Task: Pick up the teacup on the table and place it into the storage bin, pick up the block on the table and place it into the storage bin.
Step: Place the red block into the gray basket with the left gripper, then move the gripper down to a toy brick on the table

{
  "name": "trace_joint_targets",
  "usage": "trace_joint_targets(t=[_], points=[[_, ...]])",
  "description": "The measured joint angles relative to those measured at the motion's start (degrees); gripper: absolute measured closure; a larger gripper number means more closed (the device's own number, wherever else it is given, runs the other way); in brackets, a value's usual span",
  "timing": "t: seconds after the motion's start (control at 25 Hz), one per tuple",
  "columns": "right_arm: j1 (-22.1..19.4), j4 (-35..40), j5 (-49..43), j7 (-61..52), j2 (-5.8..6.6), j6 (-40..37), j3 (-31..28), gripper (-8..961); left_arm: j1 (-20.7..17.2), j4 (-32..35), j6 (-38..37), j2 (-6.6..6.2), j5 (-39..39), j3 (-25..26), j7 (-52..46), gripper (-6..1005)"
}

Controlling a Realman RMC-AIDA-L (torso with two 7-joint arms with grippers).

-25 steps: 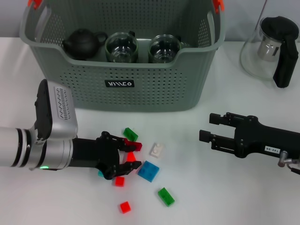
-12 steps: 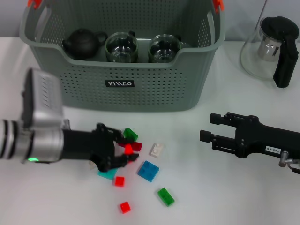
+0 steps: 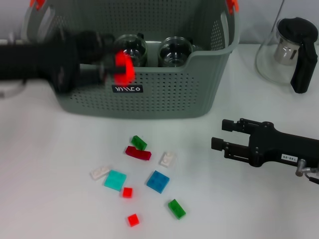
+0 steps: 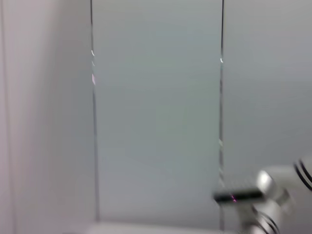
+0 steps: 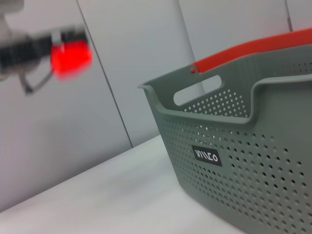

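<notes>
White table [image 3: 259,209]: a red block [image 3: 121,68] is clamped in the left gripper [image 3: 115,67] just before the bin [image 3: 164,99] rim; the right gripper [image 3: 224,135] is held open, empty.

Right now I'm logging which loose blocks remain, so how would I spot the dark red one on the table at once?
Start at the storage bin and drop straight down from its black label to the scatter of blocks on the white table. The dark red block lies flat there, just below a small green block. It is long, thin and deep translucent red; the other reds nearby are small bright squares.
</notes>
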State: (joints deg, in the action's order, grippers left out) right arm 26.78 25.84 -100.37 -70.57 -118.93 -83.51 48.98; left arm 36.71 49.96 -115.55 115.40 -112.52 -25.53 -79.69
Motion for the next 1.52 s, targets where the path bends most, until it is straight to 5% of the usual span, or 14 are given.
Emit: trace_joint_targets(t=[0.32, 0.48, 0.72, 0.96, 1.12, 1.28, 1.4, 1.52], points=[[0.26, 0.00, 0.00, -0.01, -0.15, 0.02, 0.21, 238, 6.98, 4.32, 12.95, -0.60, 6.49, -1.23, -6.39, 608], [0.38, -0.01, 0.00, -0.01, -0.21, 0.02, 0.22, 238, 8.15, 3.32, 28.91, -0.30, 5.77, -9.72, -9.04, 608], [0.45, -0.01, 0.00, -0.01, -0.13, 0.02, 0.14, 239, 7.63, 2.71, 52.96, 1.71, -1.50, -25.97, -9.76, 609], [0.47, -0.01, 0.00, -0.01, -0.06, 0.02, -0.01, 239, 8.61, 1.74, 61.67, 4.89, -13.44, -29.89, -12.17, 707], [0.47, -0.01, 0.00, -0.01, -0.04, 0.05, -0.03, 239, 8.10, 3.34, 63.16, 5.83, -14.12, -29.43, -14.50, 770], [0.47, -0.01, 0.03, -0.01, -0.06, 0.24, -0.03, 239, 4.35, 9.86, 58.91, 6.73, -5.41, -27.06, -14.22, 828], [0.47, 0.00, 0.07, -0.01, 0.00, 0.24, -0.03, 239, 0.64, 13.96, 48.96, 5.83, 4.29, -26.24, -13.16, 871], [0.52, 0.00, 0.04, -0.01, 0.01, 0.38, -0.03, 239, -2.02, 13.92, 39.06, 4.65, 8.66, -24.52, -10.46, 766]])
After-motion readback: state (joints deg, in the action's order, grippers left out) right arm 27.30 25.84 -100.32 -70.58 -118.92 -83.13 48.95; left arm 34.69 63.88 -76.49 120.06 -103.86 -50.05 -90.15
